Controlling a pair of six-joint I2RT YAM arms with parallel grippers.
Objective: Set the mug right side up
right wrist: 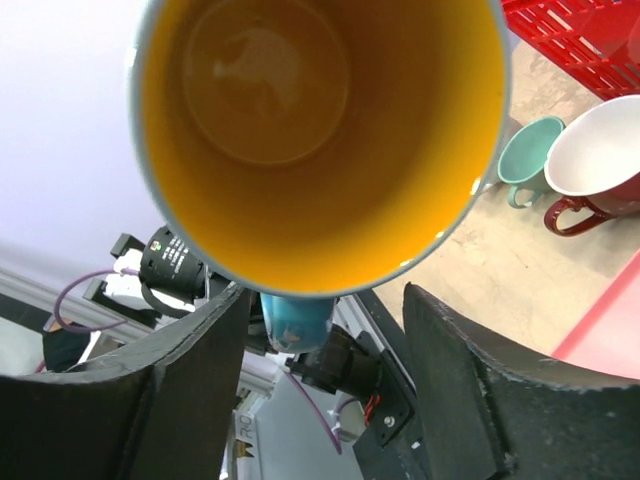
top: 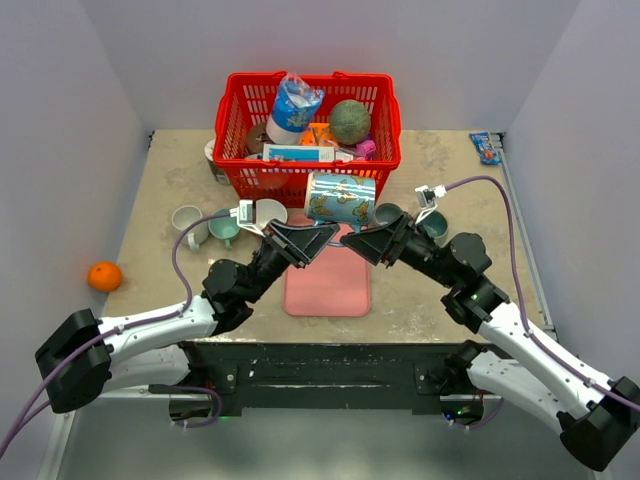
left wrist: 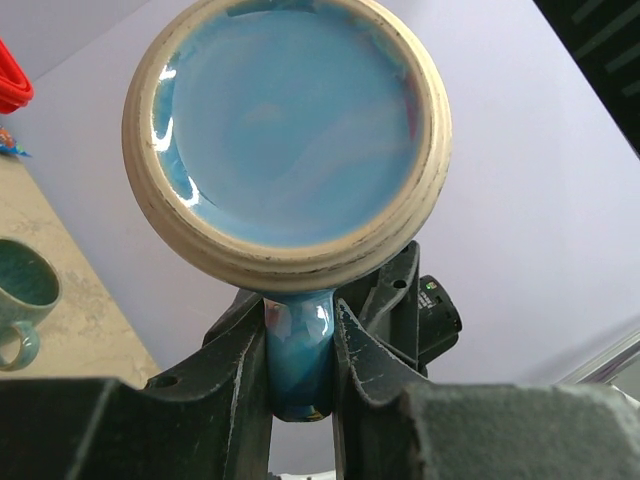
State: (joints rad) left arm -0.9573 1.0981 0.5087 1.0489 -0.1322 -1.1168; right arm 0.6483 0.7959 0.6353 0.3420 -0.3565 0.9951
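Blue patterned mug held aloft on its side, centre of the top view.
No lettering is legible on it or on the packets in the red basket behind. Bench is beige and mottled, with pale grey walls on three sides. Left tool is clamped on the handle. Right tool stands wide apart at the yellow-lined mouth; contact not discernible. Pink mat lies directly below, and cups crowd the left.
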